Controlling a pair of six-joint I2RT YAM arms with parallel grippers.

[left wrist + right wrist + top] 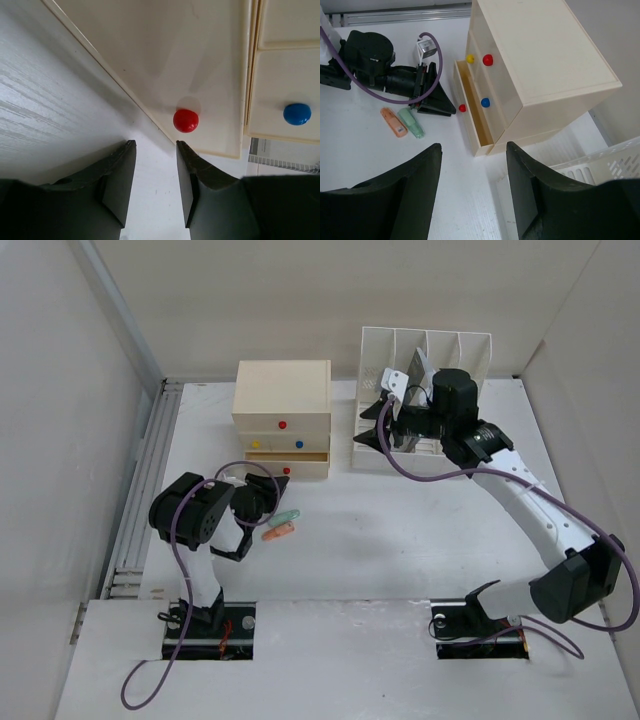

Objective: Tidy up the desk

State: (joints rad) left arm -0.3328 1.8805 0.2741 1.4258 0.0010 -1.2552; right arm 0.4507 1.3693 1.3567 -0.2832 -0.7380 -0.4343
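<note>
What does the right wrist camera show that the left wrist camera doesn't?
Only the right wrist view: the orange marker, the green marker, the yellow knob, the right hand and the rack. Only the left wrist view: nothing new, just a closer look. Both: the drawer box, its lowest red knob, the blue knob and the left hand.

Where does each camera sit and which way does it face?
Top external: above and behind, looking down on the desk; left arm and right arm show.
Left wrist: low over the desk, facing the drawer box at its bottom red knob; open left gripper shows.
Right wrist: raised by the file rack, looking down at drawer box and left arm; open right gripper shows.
Shared: both wrist views show that knob.
</note>
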